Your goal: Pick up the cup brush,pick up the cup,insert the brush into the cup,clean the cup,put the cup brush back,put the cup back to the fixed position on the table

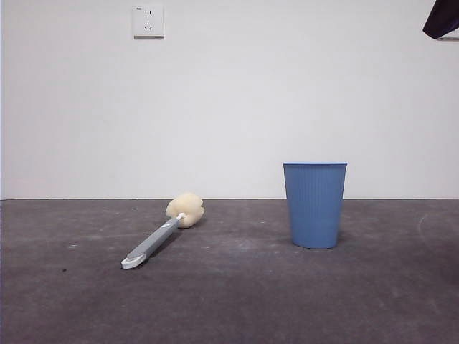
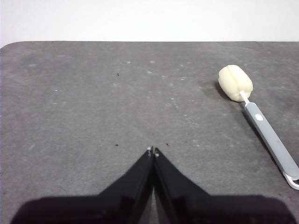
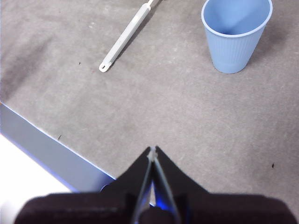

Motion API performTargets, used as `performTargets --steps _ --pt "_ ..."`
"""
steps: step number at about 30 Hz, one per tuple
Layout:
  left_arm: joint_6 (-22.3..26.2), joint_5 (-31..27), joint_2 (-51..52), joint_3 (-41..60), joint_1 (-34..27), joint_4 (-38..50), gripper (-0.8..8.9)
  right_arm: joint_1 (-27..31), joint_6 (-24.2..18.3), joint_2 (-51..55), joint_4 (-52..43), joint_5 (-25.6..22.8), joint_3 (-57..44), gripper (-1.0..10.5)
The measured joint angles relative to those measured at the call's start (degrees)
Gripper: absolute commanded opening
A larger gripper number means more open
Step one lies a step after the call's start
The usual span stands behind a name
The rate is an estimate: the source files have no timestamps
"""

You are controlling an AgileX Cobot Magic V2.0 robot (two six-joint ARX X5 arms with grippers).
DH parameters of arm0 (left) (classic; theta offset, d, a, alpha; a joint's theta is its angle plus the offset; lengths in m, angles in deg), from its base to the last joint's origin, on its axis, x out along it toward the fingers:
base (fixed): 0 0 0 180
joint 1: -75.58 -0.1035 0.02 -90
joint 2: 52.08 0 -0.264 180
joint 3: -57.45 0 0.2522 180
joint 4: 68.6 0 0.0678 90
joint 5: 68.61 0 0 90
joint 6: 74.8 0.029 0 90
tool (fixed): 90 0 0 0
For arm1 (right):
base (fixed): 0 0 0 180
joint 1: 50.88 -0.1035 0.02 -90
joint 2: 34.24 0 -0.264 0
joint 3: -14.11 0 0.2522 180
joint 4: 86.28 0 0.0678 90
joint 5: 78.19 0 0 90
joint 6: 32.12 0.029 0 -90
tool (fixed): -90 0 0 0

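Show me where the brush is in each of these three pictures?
Front view: the brush lies left of the cup, sponge head toward the wall.
Left wrist view: it lies at the right edge.
Right wrist view: only its handle shows, at the top.
Shared landmark: the handle's looped end.

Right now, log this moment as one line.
cup brush lying on table | cup upright, empty | left gripper shut | right gripper shut

Even bright light; soft faint shadows; sharp focus; no glare.
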Motion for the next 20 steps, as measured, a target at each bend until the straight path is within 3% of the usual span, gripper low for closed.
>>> performTargets --steps 6,9,13,20 --pt "0.0 0.0 0.0 0.0 0.0 0.0 -0.02 0.2 -0.9 0.6 -0.4 -0.4 0.0 0.0" --pt "0.0 0.0 0.0 0.0 0.0 0.0 -0.02 1.7 -3.7 2.8 -4.7 -4.5 0.0 0.0" --pt "0.0 0.0 0.0 0.0 0.0 0.0 -0.03 7.9 -7.4 7.5 -15.8 -4.6 -3.1 0.0" --pt "0.0 0.0 0.0 0.0 0.0 0.0 -0.02 23.2 -8.7 17.7 -33.2 -2.8 -19.6 0.0"
